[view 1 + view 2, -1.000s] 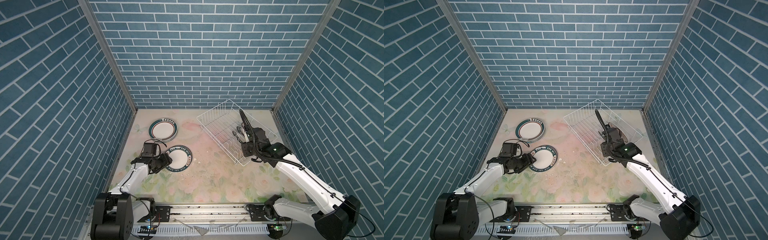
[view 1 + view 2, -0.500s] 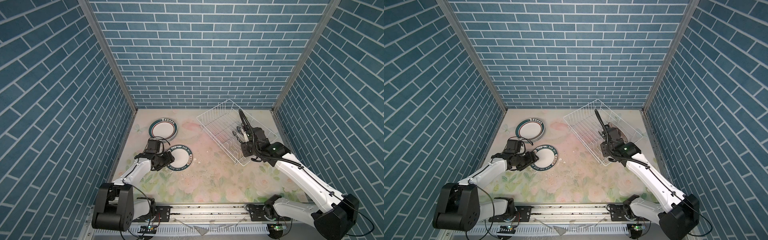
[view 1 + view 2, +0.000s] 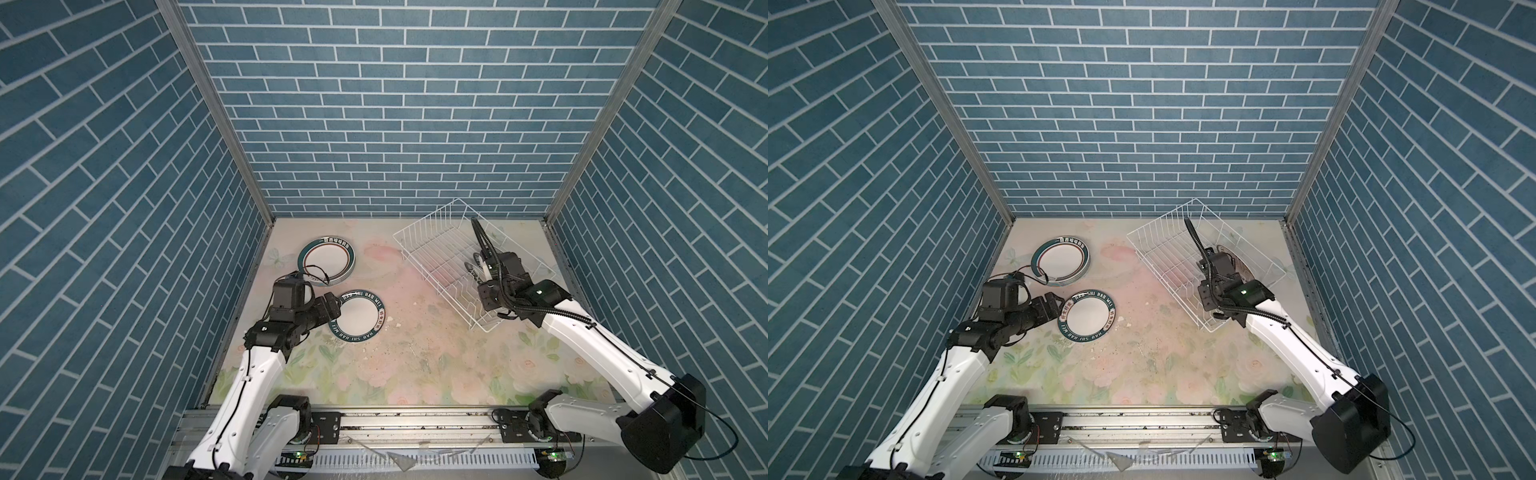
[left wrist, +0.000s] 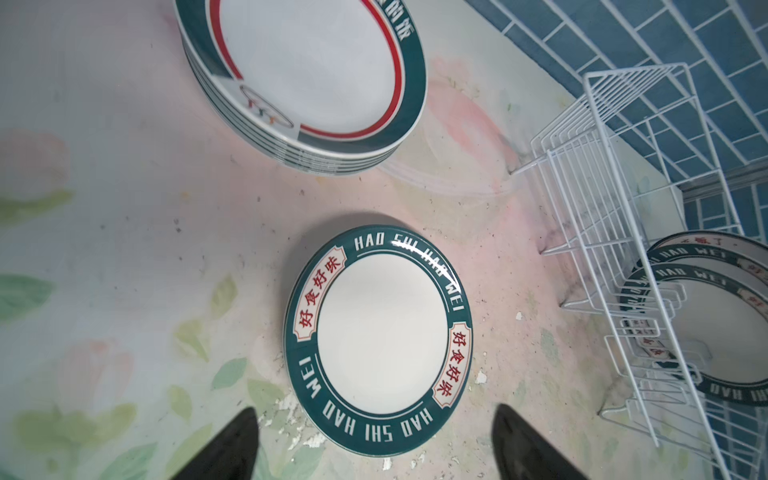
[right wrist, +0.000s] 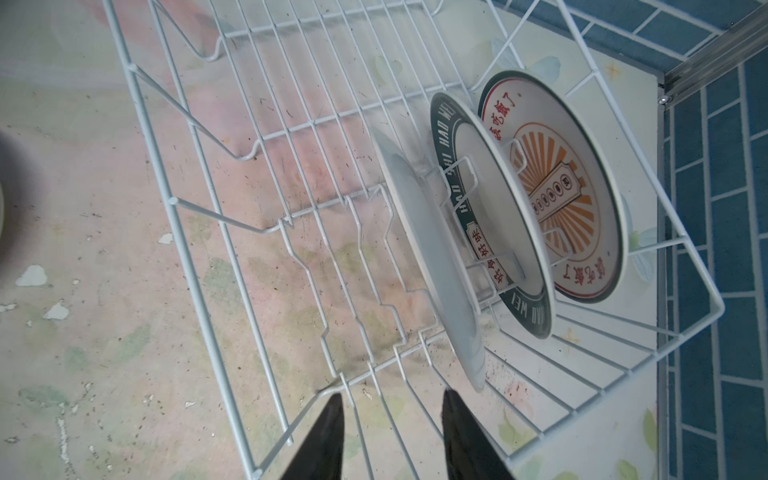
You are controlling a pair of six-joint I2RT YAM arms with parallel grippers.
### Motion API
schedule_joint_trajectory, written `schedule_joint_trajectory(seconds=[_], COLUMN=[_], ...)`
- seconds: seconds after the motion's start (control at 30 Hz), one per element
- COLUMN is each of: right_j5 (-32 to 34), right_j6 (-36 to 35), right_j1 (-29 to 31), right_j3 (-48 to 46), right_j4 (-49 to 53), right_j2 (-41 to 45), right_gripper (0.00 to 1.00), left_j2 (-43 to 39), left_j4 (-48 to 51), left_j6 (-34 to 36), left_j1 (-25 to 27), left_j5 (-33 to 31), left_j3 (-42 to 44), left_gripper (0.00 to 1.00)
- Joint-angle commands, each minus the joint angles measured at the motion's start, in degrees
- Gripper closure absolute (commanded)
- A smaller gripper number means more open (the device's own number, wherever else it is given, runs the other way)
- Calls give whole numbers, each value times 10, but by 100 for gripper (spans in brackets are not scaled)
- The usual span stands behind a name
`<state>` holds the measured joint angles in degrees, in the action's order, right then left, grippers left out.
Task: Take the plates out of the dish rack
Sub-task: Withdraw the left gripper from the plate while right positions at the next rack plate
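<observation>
- left gripper [image 4: 375, 417]: fingers spread wide, nothing held. It sits well above the table [image 3: 415, 365], and in the left wrist view the near rim of the small plate [image 4: 380, 332] lies between the two fingertips.
- small plate: flat on the table, face up. Its dark green rim is lettered HAO SHI HAO WEI, with red characters in cream panels. In both top views it lies left of centre, just ahead of the left gripper.
- stack of larger plates [image 4: 307, 70]: green rims, red inner ring on the top one, several deep. It rests flat on the table beyond the small plate, toward the back wall, near it but not touching.
- dish rack [image 3: 426, 220]: white wire, on the table at back right, set at a slant to the walls. Three plates stand on edge between its tines at the end nearest the right wall: a white-backed plate [image 5: 424, 249], then a green-lettered plate [image 5: 490, 216], then a sunburst plate [image 5: 573, 199] with orange rays and red characters.
- right gripper [image 5: 392, 397]: fingers a narrow gap apart, gripping nothing; only rack wires pass beneath them. It is over the rack's floor, just beside the lower edge of the white-backed plate. That edge is blurred in the right wrist view, so contact with the nearer finger cannot be judged.
- white flakes [image 4: 481, 377]: scattered on the table around the small plate
</observation>
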<state>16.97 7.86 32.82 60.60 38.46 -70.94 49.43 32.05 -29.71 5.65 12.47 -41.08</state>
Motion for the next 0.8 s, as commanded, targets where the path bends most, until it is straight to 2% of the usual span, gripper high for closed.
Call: schedule_joint_trajectory(seconds=[0.0, 0.2, 0.43, 0.6, 0.77], right_j5=[31, 65, 44, 46, 81], right_j6=[-36, -45, -54, -64, -77], right_j1=[-2, -2, -2, -2, -2], right_j3=[47, 77, 68, 69, 72], right_j4=[0, 3, 2, 2, -14], right_j2=[-36, -79, -49, -59, -92], right_gripper=[60, 60, 61, 62, 62], left_j2=[-11, -15, -35, -41, -46], left_j4=[19, 20, 13, 3, -1], left_j6=[18, 19, 13, 0, -4], left_j1=[2, 2, 2, 2, 2], left_j5=[-26, -37, -49, -47, -46], left_j3=[-20, -31, -19, -14, -13], left_gripper=[1, 1, 1, 1, 1])
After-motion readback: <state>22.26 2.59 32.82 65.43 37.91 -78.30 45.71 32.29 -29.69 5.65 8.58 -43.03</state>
